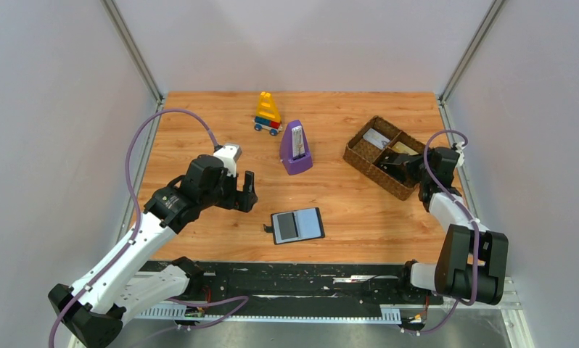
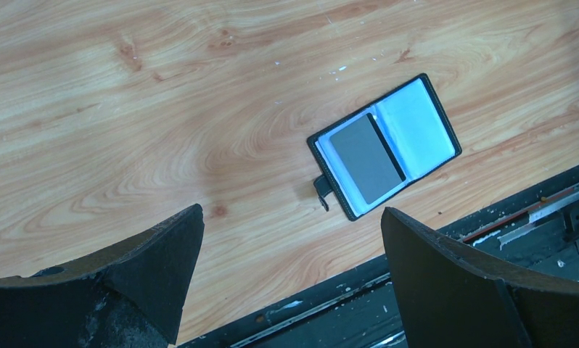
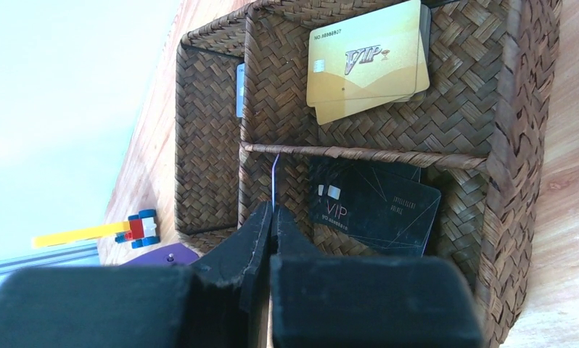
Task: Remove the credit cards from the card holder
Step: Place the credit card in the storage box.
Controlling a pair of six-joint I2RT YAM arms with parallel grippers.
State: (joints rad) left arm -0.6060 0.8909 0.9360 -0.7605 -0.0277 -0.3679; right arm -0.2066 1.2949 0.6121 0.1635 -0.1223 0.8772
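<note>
The card holder (image 1: 297, 225) lies open and flat on the wooden table, near its front edge. In the left wrist view the card holder (image 2: 384, 148) shows a grey card (image 2: 366, 156) in one panel and a pale blue panel beside it. My left gripper (image 1: 247, 192) hangs open to the holder's left, above bare wood, its jaws (image 2: 292, 212) holding nothing. My right gripper (image 1: 404, 157) is over the woven tray (image 1: 359, 156), shut on a thin credit card (image 3: 275, 177) seen edge-on between the jaws (image 3: 273, 212). Gold credit cards (image 3: 366, 61) and black ones (image 3: 377, 203) lie in the tray's compartments.
A purple metronome (image 1: 295, 148) stands mid-table, and a toy brick car (image 1: 268, 114) sits behind it. The tray's woven rim (image 3: 519, 145) and inner dividers surround my right fingers. A black rail (image 2: 432, 290) runs along the table's near edge.
</note>
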